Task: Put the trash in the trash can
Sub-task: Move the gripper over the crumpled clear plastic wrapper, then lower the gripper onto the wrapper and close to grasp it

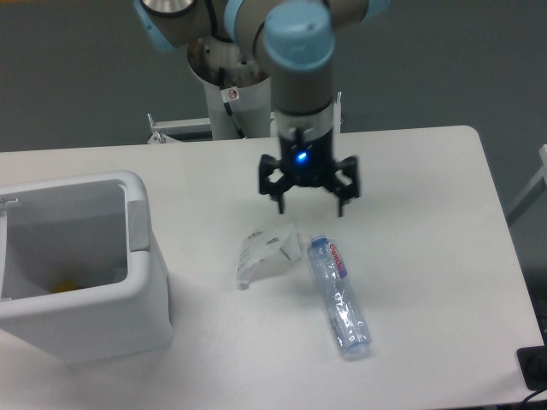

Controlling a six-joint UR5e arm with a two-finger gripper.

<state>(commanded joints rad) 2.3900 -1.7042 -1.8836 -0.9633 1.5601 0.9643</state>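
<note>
Fixed camera view, looking down at a white table from the front. At the far left stands the trash can, a white rectangular bin with rounded corners, a thick rim and a grey panel on its right edge. It is open at the top, and something small and yellowish lies at the bottom; what it is cannot be made out.

Toward the middle of the table lies the wrapper, a crumpled white piece with faint print, well apart from the bin. Just beside it on the right lies the bottle, clear plastic, crushed, on its side, with a red-lettered label near its upper end. Its length runs from the centre toward the front right. Wrapper and bottle appear close to touching, though contact cannot be confirmed.

Above these two items hangs the gripper, pointing down with a blue light glowing on its body. Its fingers are spread apart and hold nothing. It sits over the gap behind the wrapper and the bottle's upper end, not touching either.

Judging by this layout, the step in hand is the approach for a first pick; neither piece of trash is in the bin yet. The next move calls for choosing one item, lowering the spread fingers around it, and closing firmly, since both items are light and crushed.
</note>
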